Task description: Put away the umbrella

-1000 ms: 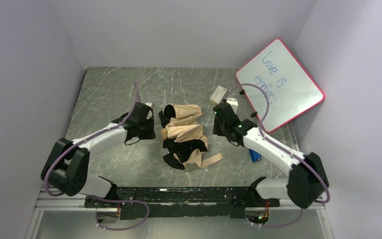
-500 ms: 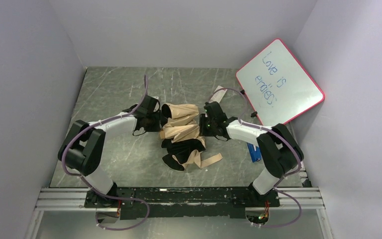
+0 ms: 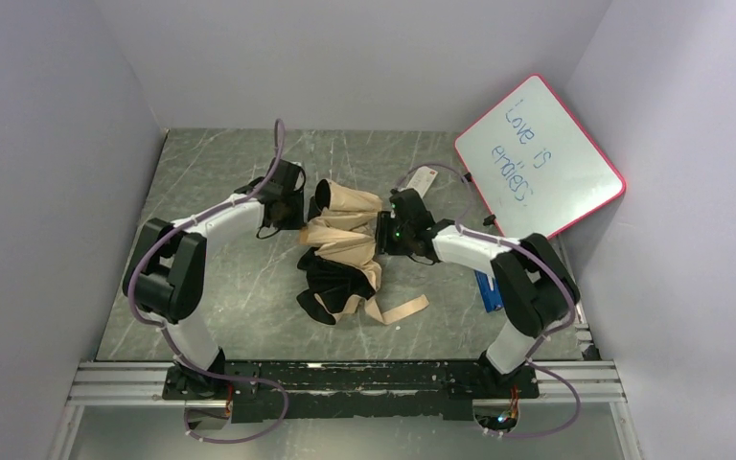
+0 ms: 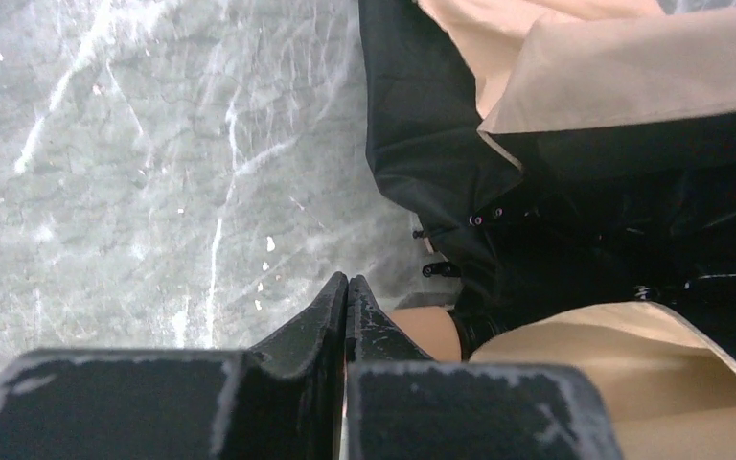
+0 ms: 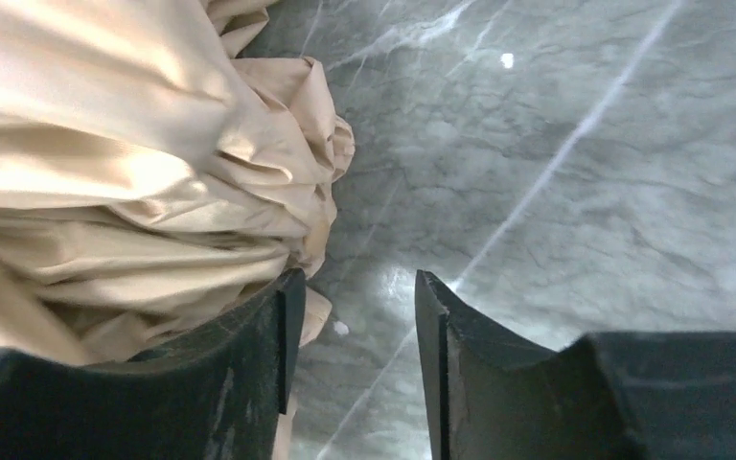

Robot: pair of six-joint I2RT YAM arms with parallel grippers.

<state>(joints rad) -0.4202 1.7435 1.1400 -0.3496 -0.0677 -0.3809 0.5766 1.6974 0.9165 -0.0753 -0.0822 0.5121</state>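
**Tan-and-black umbrella [image 3: 343,251] mid-table, grippers either side**

Lies crumpled on scratched grey marbled table [image 3: 211,297]: soft tan cloth outside, matte black inside, thin ribs, flat strap [image 3: 404,310] trailing toward near edge.
Left gripper [image 4: 346,284]: fingers pressed together, umbrella's tan end between, tips just beside the black folds.
Right gripper [image 5: 355,287]: parted narrowly, empty, one finger against tan cloth.
Open tabletop left and far; pink-framed whiteboard [image 3: 540,158] and small blue object [image 3: 487,291] crowding the right edge.
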